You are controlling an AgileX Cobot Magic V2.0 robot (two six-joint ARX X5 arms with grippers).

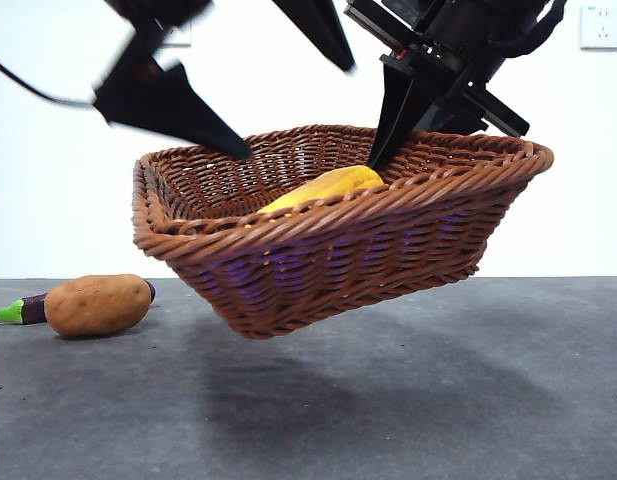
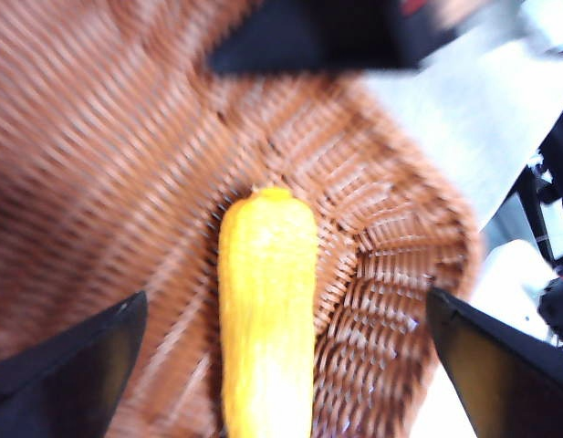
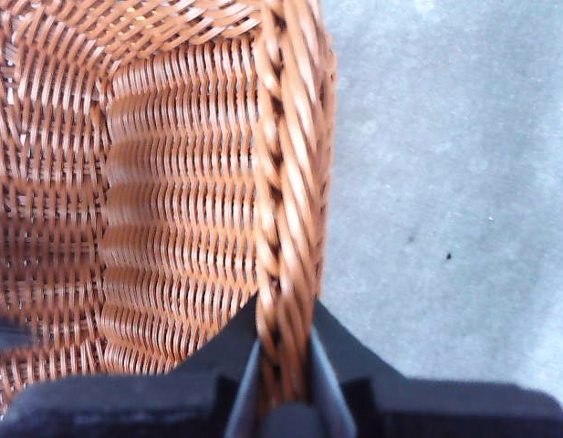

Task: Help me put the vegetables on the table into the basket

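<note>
My right tool (image 3: 283,365) is pinching the braided rim of the basket (image 1: 318,250), one jaw inside and one outside, and the basket hangs tilted in the air above the desk (image 1: 468,390), not touching it. The yellow item (image 2: 267,310) lies inside the basket on its woven bottom. My left tool (image 2: 281,365) hovers over the yellow item with its jaws spread wide and holds nothing. The potato (image 1: 96,304) rests on the desk near its left edge, and the eggplant (image 1: 23,310) lies just behind it, partly hidden.
</note>
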